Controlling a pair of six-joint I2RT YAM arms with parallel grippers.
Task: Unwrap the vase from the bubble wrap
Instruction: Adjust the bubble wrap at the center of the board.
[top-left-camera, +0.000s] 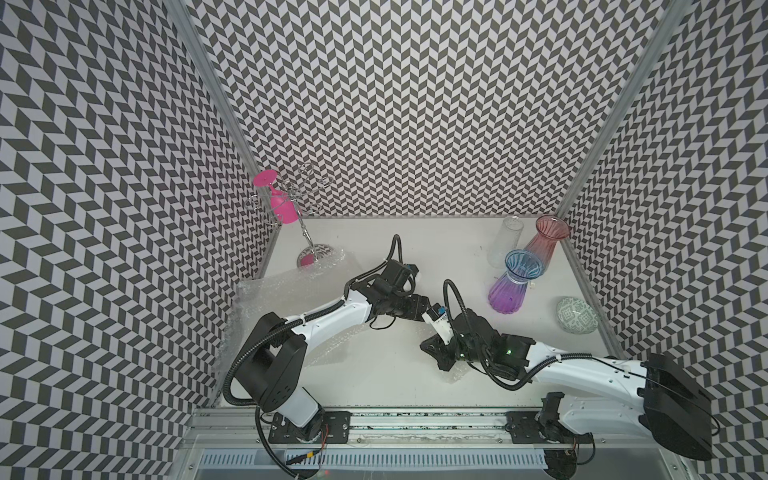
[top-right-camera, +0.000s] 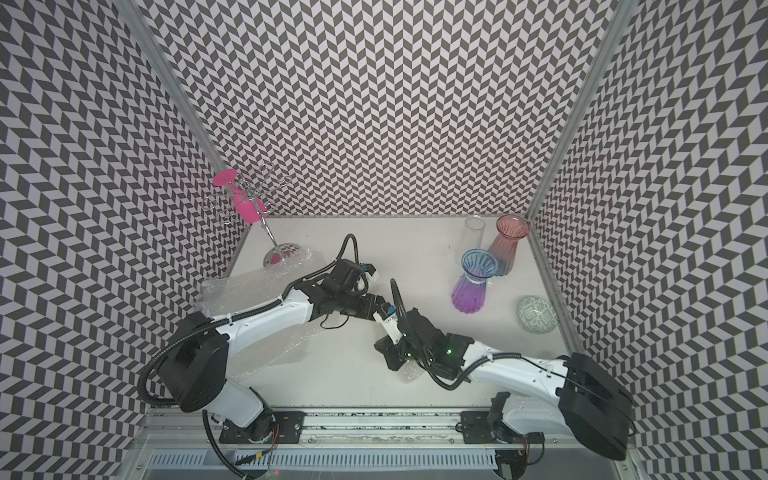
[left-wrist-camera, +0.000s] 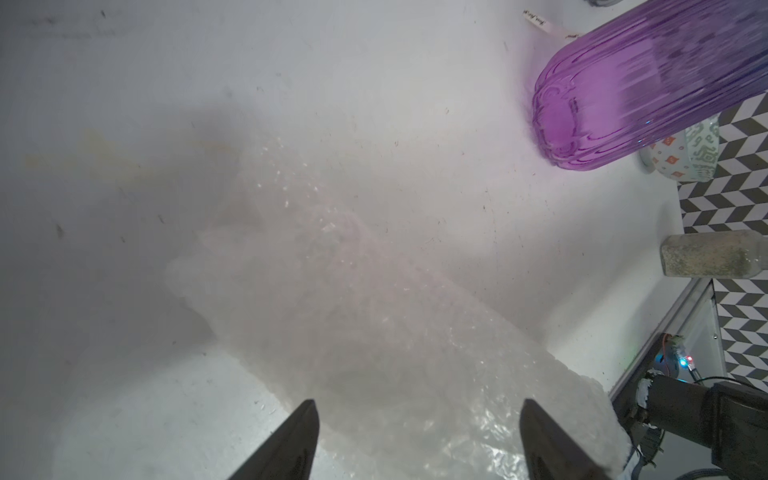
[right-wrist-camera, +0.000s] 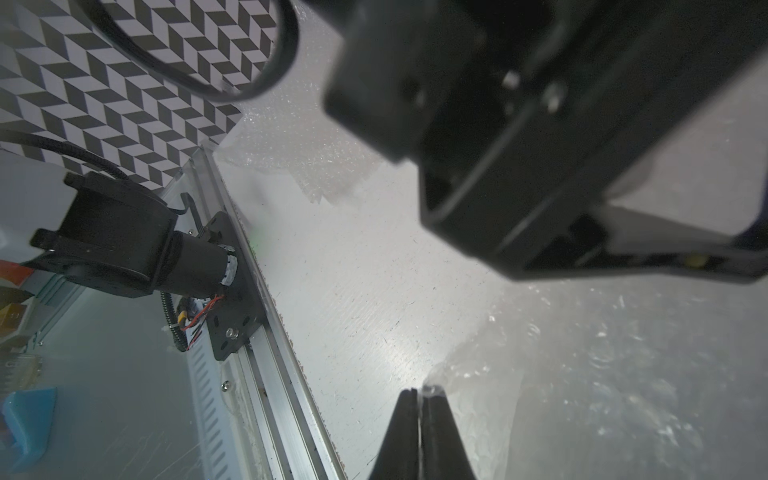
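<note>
From my console, both top views show a wire glass rack (top-left-camera: 306, 232) standing in the far left corner of the white table (top-left-camera: 415, 249), with a pink goblet (top-left-camera: 281, 205) hanging foot-up from one of its arms. A patterned green-and-white bowl (top-left-camera: 577, 315) sits by the table's right edge. Black-and-white chevron walls (top-left-camera: 415, 104) enclose the table on three sides.

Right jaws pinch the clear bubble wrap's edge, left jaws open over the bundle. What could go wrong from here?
The right gripper pinches only a thin edge of the clear bubble wrap; a pull may tear it or slip off.
The left gripper is open astride the wrap, so nothing pins it; it may drag instead of unrolling.
The purple-and-blue ribbed glass vase stands close; a wide sweep might topple it.
</note>
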